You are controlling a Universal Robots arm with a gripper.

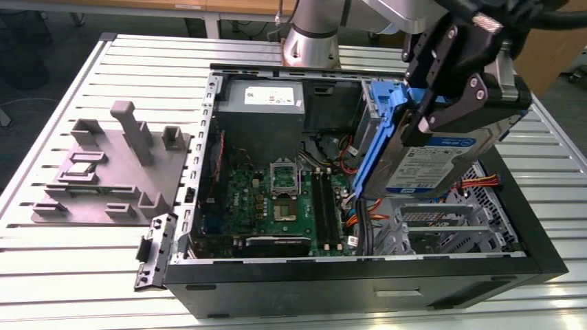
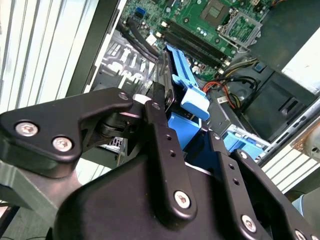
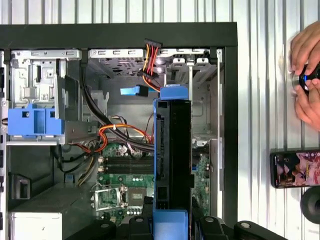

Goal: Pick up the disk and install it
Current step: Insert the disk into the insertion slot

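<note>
Slatted white tabletop [image 1: 55, 89] supported an open black computer case [image 1: 367, 278], which lay on its side with the interior facing up. Inside, the green motherboard [image 1: 275, 199] covered part of the floor of the case. The grey power supply [image 1: 271, 100] sat in the corner nearest the arm's base [image 1: 307, 41]. A bare metal drive cage [image 1: 431, 223] stood at the exterior view's right, with orange and red cables [image 1: 479, 182] just beside it. A grey fixture block [image 1: 110, 172] rested on the tabletop at the exterior view's left, apart from the case.

The gripper [image 1: 447, 113] was clamped on the disk [image 1: 440, 161], with its black fingers closed on either side of the drive. The disk hung tilted above the open case, between the motherboard and the drive cage. Its white-and-blue label faced the exterior camera, and its blue carrier ran along the edge. In the first wrist view the disk [image 3: 172, 150] appeared edge-on. Whether it touched any part of the case could not be determined.

A blue bracket [image 3: 35, 120] sat in a bay of the case. A person's hands [image 3: 307, 75] were over the tabletop outside the case, near a phone [image 3: 295, 170].
</note>
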